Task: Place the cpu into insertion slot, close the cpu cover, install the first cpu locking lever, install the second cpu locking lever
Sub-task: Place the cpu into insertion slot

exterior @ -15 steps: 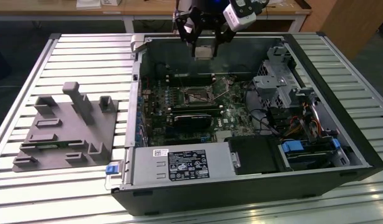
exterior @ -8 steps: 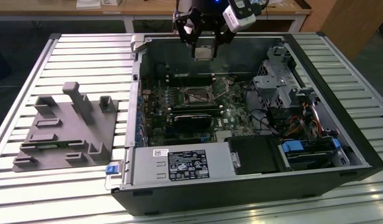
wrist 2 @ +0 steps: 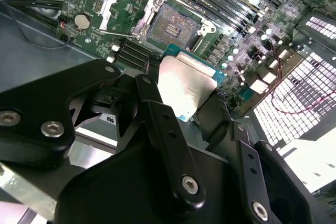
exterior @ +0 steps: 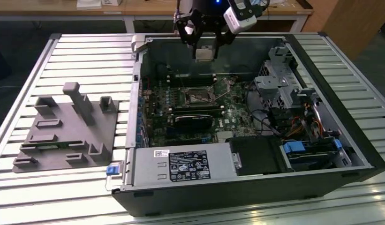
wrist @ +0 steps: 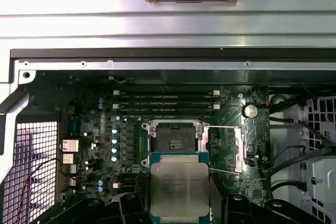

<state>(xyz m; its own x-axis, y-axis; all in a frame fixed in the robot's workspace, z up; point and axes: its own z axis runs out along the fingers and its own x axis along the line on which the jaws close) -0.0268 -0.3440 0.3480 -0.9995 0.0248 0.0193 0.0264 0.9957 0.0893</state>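
The hand (wrist 2: 181, 103) is pinched on two opposite edges of the cpu (wrist: 179, 187), which is held above the motherboard (wrist: 231, 103). Its metallic top is turned upward and its edges are square to the bare insertion slot (wrist: 173, 137) beyond. No long axis can be told. The cpu cover (wrist: 206, 148) is swung open beside the slot.

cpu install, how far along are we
Done: the cpu is picked up. In hand: the claw holds it above the open computer case. Left: the insertion slot is empty and the cpu cover stands open, so seating, closing and both locking steps are not yet done.
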